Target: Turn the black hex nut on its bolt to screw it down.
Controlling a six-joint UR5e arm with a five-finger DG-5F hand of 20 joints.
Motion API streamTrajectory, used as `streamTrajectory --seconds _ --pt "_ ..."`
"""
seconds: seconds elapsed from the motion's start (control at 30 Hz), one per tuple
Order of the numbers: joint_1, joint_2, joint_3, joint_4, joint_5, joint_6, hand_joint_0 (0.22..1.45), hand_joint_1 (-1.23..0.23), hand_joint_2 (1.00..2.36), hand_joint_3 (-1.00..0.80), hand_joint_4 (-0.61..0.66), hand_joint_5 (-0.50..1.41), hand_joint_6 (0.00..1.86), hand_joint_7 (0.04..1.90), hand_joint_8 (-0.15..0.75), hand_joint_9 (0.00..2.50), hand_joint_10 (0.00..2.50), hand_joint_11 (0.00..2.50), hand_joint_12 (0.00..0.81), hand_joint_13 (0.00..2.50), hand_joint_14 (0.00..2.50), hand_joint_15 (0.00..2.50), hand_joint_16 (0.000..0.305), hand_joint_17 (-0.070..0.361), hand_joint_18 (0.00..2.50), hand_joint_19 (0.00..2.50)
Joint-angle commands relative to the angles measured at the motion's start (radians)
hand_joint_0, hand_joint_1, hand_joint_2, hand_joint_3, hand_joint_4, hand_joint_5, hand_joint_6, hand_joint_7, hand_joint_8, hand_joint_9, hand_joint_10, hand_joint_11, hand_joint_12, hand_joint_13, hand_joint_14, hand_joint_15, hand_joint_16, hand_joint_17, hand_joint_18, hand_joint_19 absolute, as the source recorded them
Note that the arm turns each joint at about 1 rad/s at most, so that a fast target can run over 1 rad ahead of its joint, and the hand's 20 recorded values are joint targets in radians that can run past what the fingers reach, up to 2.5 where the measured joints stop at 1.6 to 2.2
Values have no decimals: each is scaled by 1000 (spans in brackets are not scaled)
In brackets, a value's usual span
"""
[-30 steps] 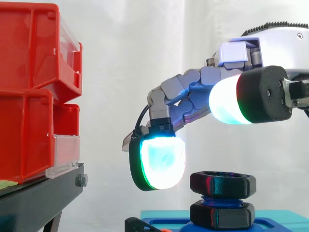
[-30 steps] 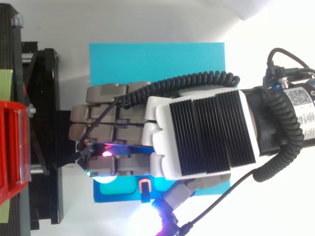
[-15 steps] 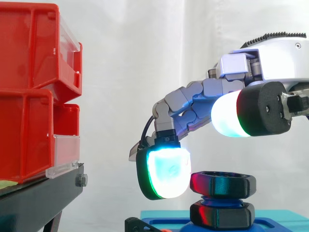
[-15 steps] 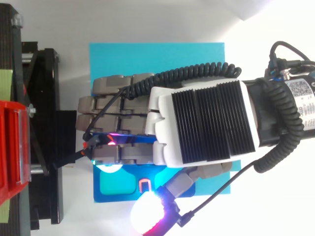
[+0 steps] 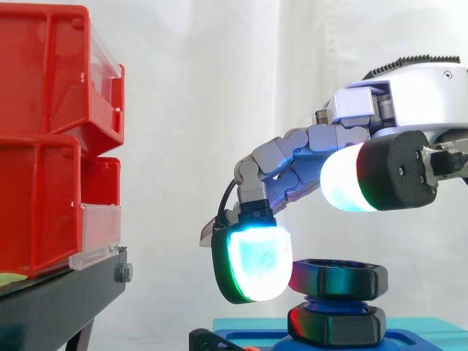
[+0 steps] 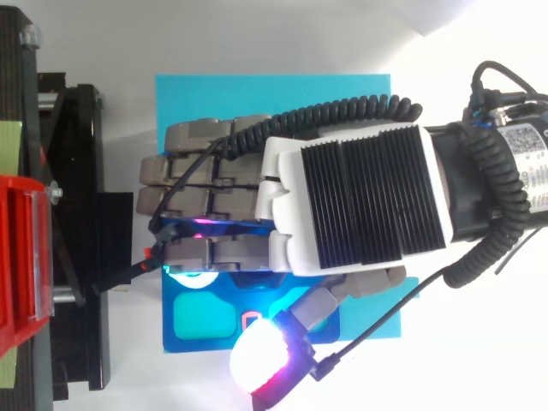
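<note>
The hand (image 6: 355,205) has slid closer over the last second, bringing its fingers (image 5: 256,259) right up beside the black hex nut (image 5: 338,276), which sits high on its blue bolt (image 5: 330,300). The fingers are spread wide with the thumb raised clear, gripping nothing; turning likely comes next.

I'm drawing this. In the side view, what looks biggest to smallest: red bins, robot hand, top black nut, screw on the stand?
1. red bins and robot hand: too alike to rank.
2. top black nut.
3. screw on the stand.
</note>
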Motion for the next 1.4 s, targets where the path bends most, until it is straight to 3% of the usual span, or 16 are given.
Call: streamTrajectory --seconds 0.0,0.3,0.47,1.07,1.23,1.37 --pt "-4 0 0 -4 -7 -2 492 -182 1000 -500 289 -93 518 1205 295 453 2 125 367 437 0 57 53 118 352 159" --pt "-18 0 0 -10 -22 -2 492 -179 1000 -500 285 -93 519 1205 295 453 3 130 368 439 2 57 52 118 351 159" --pt "-33 0 0 -6 -53 -5 493 -170 1000 -500 288 -92 518 1205 296 456 2 131 368 440 0 55 52 118 350 166" --pt "-136 0 0 -4 -180 -21 493 -154 1000 -500 294 -91 513 1214 297 455 2 131 368 441 2 58 53 118 351 168" --pt "-138 0 0 4 -188 -21 493 -151 1000 -500 289 -89 501 1222 298 454 2 123 368 441 2 51 53 118 353 167" --pt "-125 0 14 19 -180 -28 493 -150 1000 -500 293 -91 500 1217 298 455 2 130 369 442 0 58 53 119 353 167"
